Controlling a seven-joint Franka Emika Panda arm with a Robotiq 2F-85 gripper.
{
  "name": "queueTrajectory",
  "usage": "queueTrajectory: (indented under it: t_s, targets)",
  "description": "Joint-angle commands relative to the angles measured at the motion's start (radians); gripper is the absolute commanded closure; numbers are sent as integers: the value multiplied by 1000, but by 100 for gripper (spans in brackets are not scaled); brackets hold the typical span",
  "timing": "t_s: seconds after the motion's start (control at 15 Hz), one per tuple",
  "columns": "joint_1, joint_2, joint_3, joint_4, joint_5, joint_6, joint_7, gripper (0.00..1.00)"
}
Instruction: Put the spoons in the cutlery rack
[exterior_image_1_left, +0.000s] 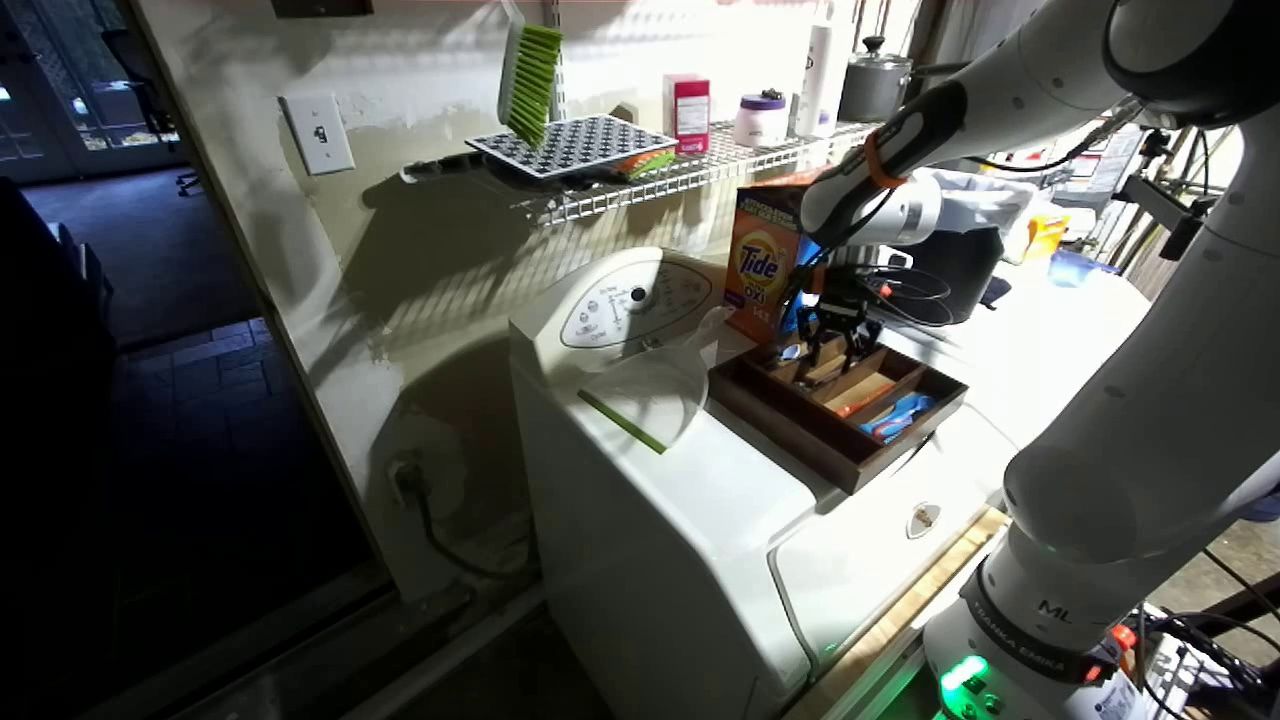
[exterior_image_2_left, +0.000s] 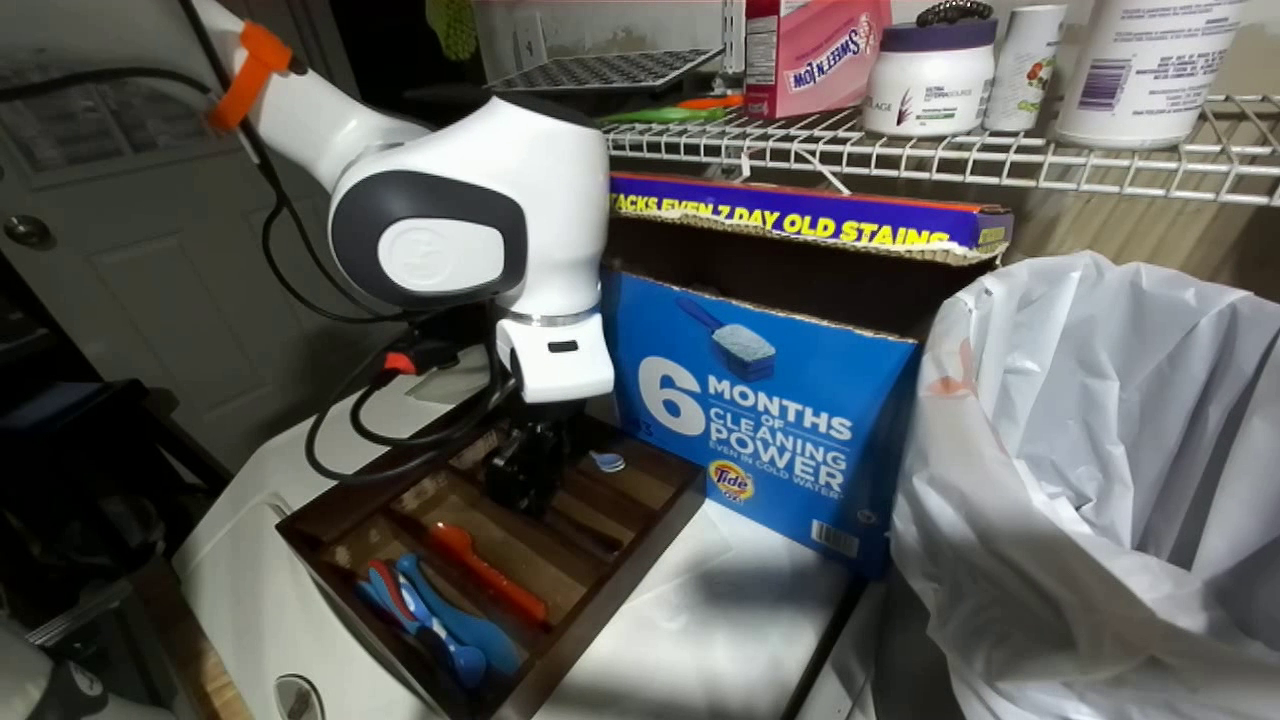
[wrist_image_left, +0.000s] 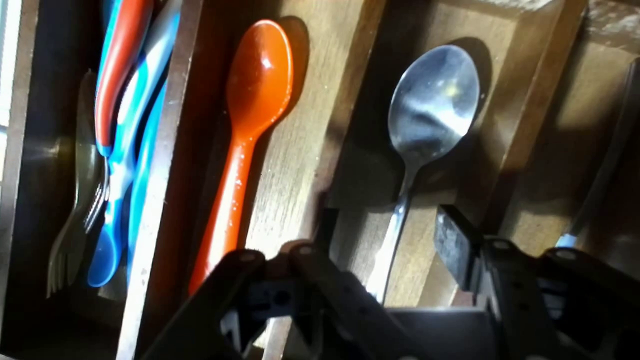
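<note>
My pincer stands with its fingers apart over the metal spoon, the handle running between the two tips and neither seeming to touch it, though I can't tell from here how far below them it lies. The spoon rests in a compartment of the cutlery rack, its long axis roughly along the dividers and across my closing line, bowl out beyond the fingertips toward the top of the wrist view. I judge it placed, so my next move should be straight up, without brushing handle or dividers.
</note>
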Motion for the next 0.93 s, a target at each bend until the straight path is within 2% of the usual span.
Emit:
queueTrajectory:
  t_s: [0.0,0.2,0.47,0.53,0.6,0.67,0.87]
  targets:
    - [9,-112,4,-64,-2,31,-12,19]
    - [0,-162,6,-93,-11,49,-10,19]
    - [-13,-138,-2,-63,20,20,-50,19]
    - [-15,-125,-2,-56,16,16,-58,25]
    - [-18,-111,-6,-48,21,10,-67,69]
    - [-19,-103,-7,-45,21,10,-75,71]
    - [-21,-100,-9,-35,27,16,-97,93]
